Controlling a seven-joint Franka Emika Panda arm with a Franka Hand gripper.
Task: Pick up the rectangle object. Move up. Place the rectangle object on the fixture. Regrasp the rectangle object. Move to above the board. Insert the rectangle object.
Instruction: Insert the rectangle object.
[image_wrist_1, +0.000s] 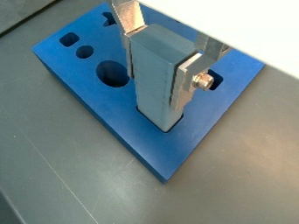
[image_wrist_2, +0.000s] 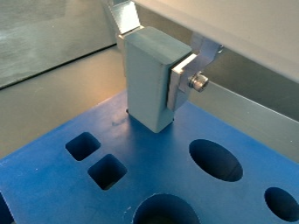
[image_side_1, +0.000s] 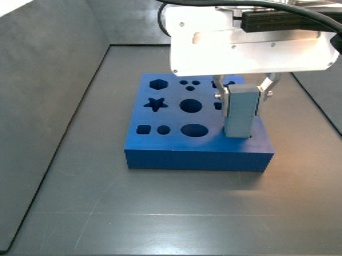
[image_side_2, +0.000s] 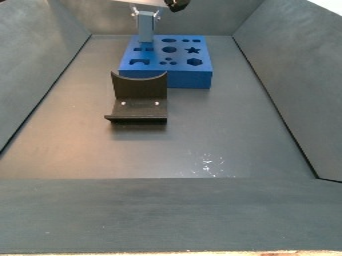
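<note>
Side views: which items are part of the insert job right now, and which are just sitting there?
In the job:
- rectangle object, upright, clamped in the gripper, lower end at the board
- board, blue, with shaped holes
- gripper, above the board's edge

Just sitting there:
- fixture, on the floor beside the board, nothing on it
- nothing else loose in view

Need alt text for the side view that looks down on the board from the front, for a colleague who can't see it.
The gripper holds a light grey-blue rectangular block upright between its silver fingers, its lower end at the bright blue rectangular board near one edge. The board's star, round and oval holes stand open on a dark grey floor.
</note>
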